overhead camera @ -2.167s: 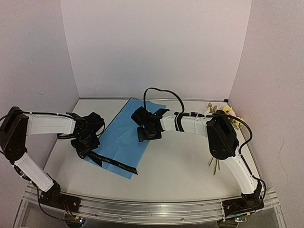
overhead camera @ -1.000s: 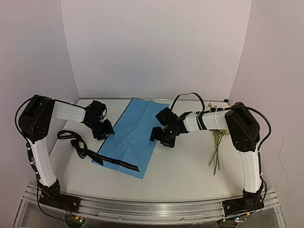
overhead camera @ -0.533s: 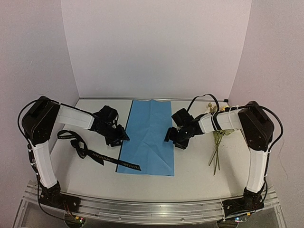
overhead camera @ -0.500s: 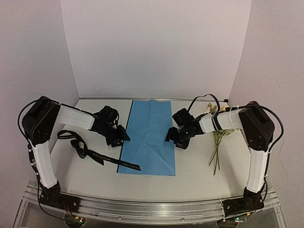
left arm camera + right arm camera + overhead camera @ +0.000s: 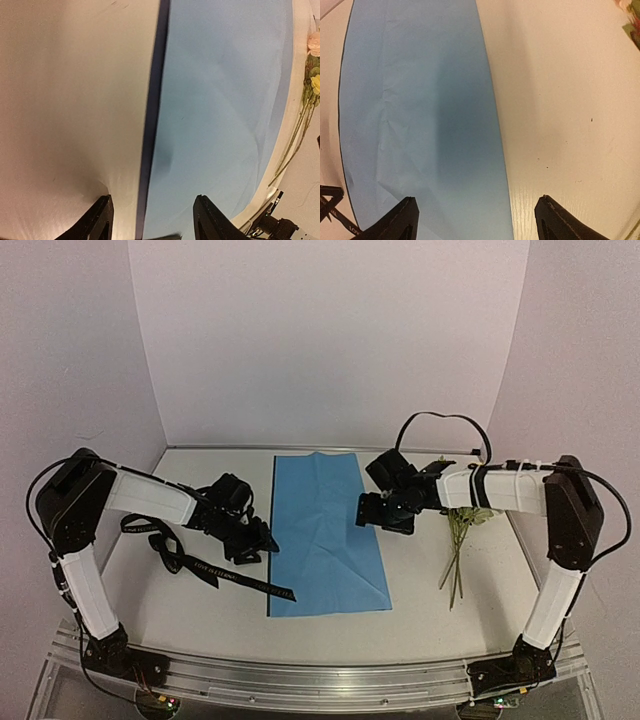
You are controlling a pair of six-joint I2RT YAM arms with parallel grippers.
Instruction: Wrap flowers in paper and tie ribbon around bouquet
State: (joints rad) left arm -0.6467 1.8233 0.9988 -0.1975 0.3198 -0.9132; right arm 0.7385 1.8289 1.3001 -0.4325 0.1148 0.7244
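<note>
The paper (image 5: 325, 530) has swung round; two seconds ago it slanted from 1 o'clock down to 7, now it lies blue face up in mid-desk (image 5: 420, 610), long sides running 12 to 6, its near end skewed a little toward 5. The left claw (image 5: 262, 545) sits at the paper's 9 o'clock edge, fingers apart and astride that edge with nothing pinched; the right claw (image 5: 372, 518) is at the 3 o'clock edge, spread wide and empty; both have moved right with the sheet. The ribbon (image 5: 235, 578) trails off at 8 o'clock, its end crossing the paper's near-left corner as before. The flowers (image 5: 457, 558) lie at 3 o'clock, apart from the paper, stems toward 6, where they were. I judge the sheet is now squared for laying the flowers on; wrapping is not begun, and the ribbon end on that corner may need clearing.
</note>
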